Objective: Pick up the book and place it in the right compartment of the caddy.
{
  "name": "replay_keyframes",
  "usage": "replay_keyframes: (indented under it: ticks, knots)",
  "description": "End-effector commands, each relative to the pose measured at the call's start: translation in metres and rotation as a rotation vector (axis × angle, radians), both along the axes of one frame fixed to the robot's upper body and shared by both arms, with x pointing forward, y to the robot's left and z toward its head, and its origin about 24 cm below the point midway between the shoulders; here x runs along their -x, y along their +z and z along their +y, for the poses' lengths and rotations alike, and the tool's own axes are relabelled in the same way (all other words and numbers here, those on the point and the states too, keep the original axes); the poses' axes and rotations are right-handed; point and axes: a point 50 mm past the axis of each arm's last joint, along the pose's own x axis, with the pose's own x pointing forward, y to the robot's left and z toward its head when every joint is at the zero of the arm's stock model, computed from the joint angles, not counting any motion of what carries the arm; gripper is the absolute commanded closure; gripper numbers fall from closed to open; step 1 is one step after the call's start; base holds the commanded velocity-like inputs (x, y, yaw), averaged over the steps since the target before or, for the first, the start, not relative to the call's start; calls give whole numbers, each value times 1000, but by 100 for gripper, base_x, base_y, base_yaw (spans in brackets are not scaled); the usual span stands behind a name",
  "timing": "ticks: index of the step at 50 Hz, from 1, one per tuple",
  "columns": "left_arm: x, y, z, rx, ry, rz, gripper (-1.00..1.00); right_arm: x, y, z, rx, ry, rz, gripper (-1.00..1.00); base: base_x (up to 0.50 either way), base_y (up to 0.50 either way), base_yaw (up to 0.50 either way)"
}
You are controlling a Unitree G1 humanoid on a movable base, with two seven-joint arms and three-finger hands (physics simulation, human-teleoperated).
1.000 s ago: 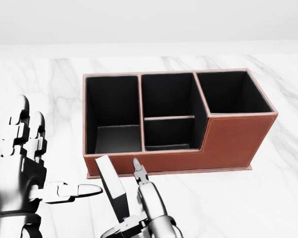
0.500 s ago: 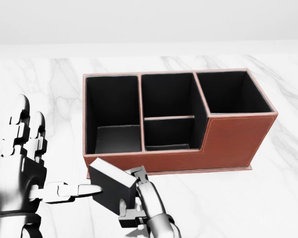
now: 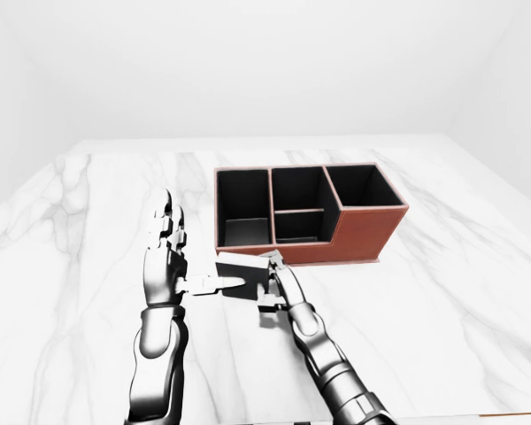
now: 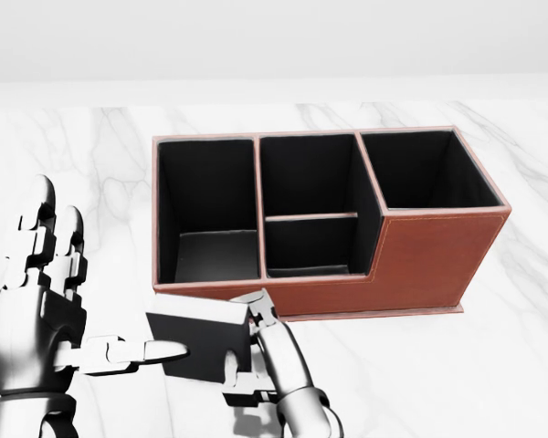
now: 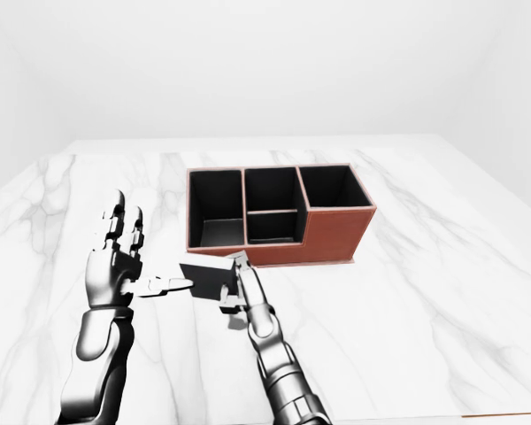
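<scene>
So the book (image 4: 199,339) has swung around a lot in the last second. It was standing up on edge, almost vertical, then turned, and now it's still upright with its broad dark cover facing you. It sits just below the near wall of the caddy (image 4: 438,265) in the head view, below the left compartment, so well apart from the right compartment (image 4: 426,169) where it has to go.

Your right hand (image 4: 248,351) is pinching the book's right end, fingers closed on that edge. Your left hand (image 4: 50,310) is spread open, fingers up, with one finger poking sideways at the book's left side; can't tell if it's touching.

My read: the grip looks shaky since the book rotated in it. The book's low over the marble surface (image 4: 493,365); whether it's resting on it I can't tell. You'd probably want it kept upright as it goes into that compartment.
</scene>
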Motion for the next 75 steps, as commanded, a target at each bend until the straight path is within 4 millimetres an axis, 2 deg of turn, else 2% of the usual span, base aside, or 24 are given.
replay_keyframes:
  ticks: [1,13,24,37,46,60,75]
  knots:
    - [-2,-9,-2,-1,-15,34,-100,-4,22,-3,-79,-13,-79,100,0,0,0]
    - [-3,-10,-2,-1,-16,35,-100,-8,36,-6,-111,-20,-137,100,0,0,0]
    - [-3,-9,-2,0,-15,36,-100,-23,83,-19,-169,-43,-320,100,0,0,0]
    - [-3,-9,-2,0,-16,36,-100,-39,121,-34,-185,-67,-464,100,0,0,0]
    - [-3,-9,-2,0,-16,36,-100,-57,155,-51,-167,-98,-558,100,0,0,0]
    - [-4,-11,-1,-1,-14,46,-100,-76,177,-78,-138,-163,-592,100,0,0,0]
    - [-5,-12,-2,-1,-15,46,-100,-89,194,-123,-108,-276,-613,100,0,0,0]
